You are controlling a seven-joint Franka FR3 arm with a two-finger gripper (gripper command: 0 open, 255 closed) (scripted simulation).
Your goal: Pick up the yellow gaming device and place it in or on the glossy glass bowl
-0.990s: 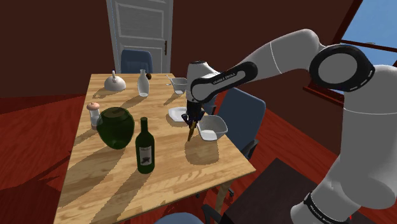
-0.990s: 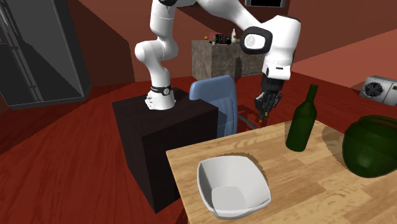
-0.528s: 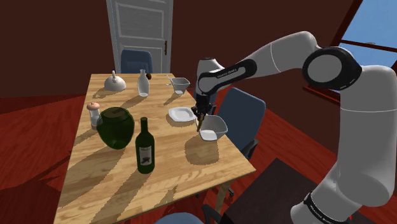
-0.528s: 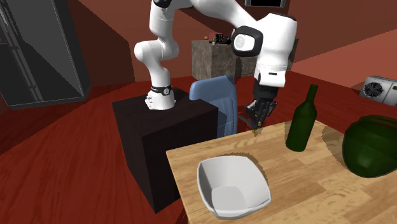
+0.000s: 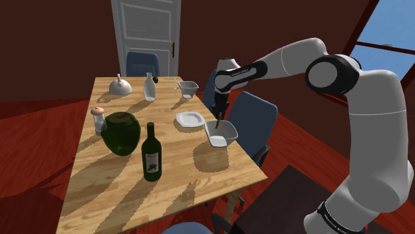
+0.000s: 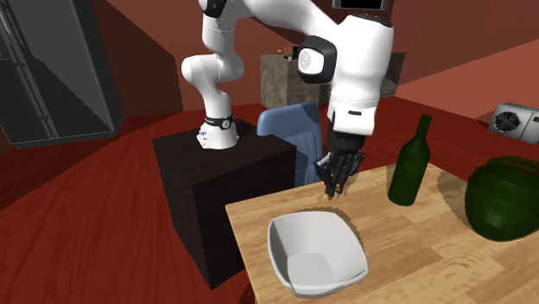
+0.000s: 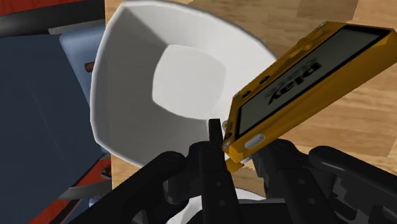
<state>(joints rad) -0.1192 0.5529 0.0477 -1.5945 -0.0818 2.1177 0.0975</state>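
Transport phase of the task, close to its end. Hand (image 7: 240,145) has both black fingers closed on one lower corner of the yellow gaming device (image 7: 305,89). The device hangs tilted in the air, its dark screen turned toward the wrist camera, clear of the tabletop (image 5: 100,193). White bowl (image 7: 146,89), squarish and empty, lies below. In the wrist view the gripped corner overlaps the bowl's rim, while most of the device's body projects over bare wood. In the shoulder view the hand hangs just above the bowl's far rim, between the small white plate (image 5: 189,119) and the blue chair (image 5: 258,114).

Change over the preceding second: the hand was earlier above open wood beside the plate. It has travelled toward the shoulder view's right and now stands over the bowl. In the second exterior view it has come leftward and lower, nearer the bowl. Grip on the device is unchanged, and the bowl, plate and green bottle (image 5: 151,154) have kept their places.

Interpretation: the pick-up is done. What probably remains is a short shift to centre the device over the hollow, then a descent and release. Released here, the long device might tip across the rim onto the wood.
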